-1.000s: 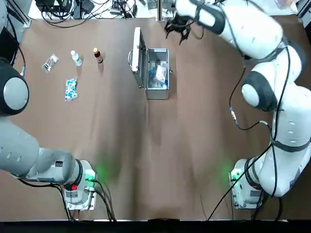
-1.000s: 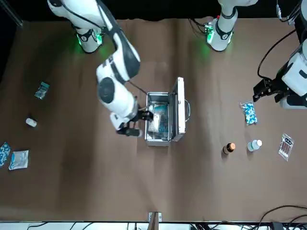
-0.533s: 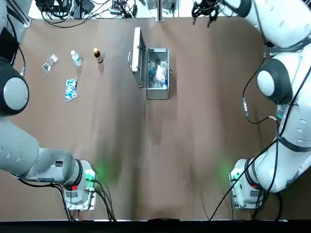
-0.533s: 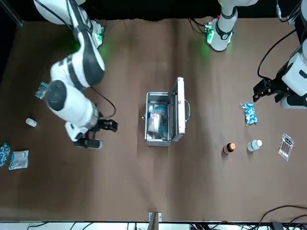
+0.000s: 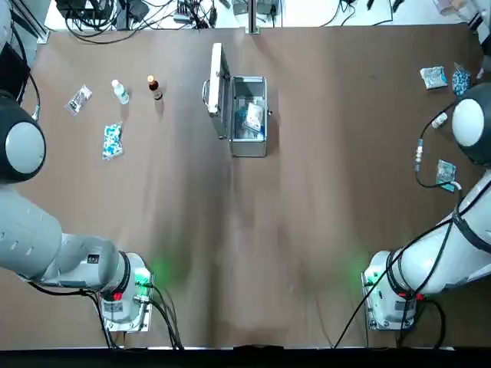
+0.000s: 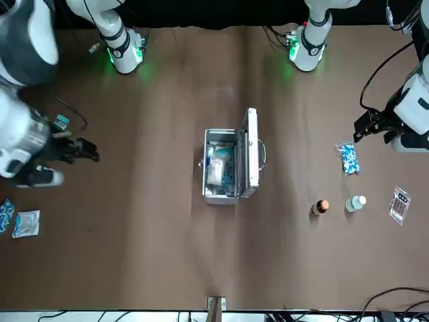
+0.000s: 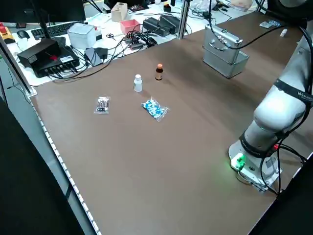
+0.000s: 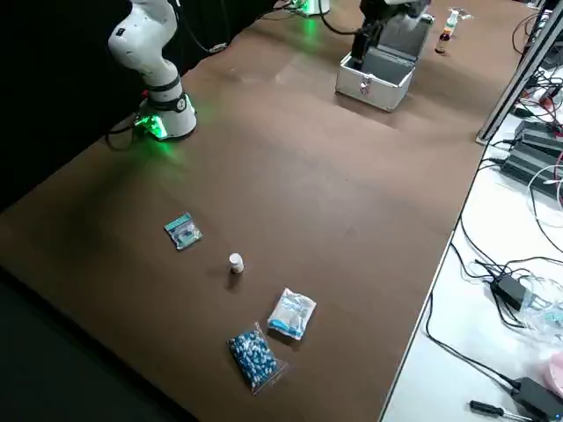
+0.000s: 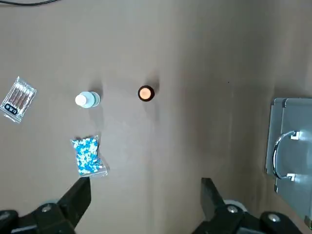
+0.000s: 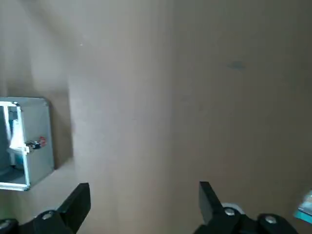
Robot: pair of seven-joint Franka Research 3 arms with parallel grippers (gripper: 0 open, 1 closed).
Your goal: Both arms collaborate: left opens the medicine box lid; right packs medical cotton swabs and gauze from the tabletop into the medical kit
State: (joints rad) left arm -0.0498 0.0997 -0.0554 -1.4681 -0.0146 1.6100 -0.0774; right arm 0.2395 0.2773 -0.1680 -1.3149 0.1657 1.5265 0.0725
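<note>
Right gripper [image 10: 145, 189]: jaws spread, nothing between, well apart from medical kit [image 6: 220, 200]. Left gripper [image 9: 146, 183] parked beyond kit's lid side, jaws released, empty. Lid [image 6: 251, 147] upright, on kit's side toward left jaws. White packet [image 6: 216, 172], probably gauze, inside kit; swabs uncertain. Risk: packet riding above rim could jam lid; low right-arm return could knock kit.

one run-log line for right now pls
lid: open | kit: packets inside | left gripper: open, left side | right gripper: open, empty, right side
</note>
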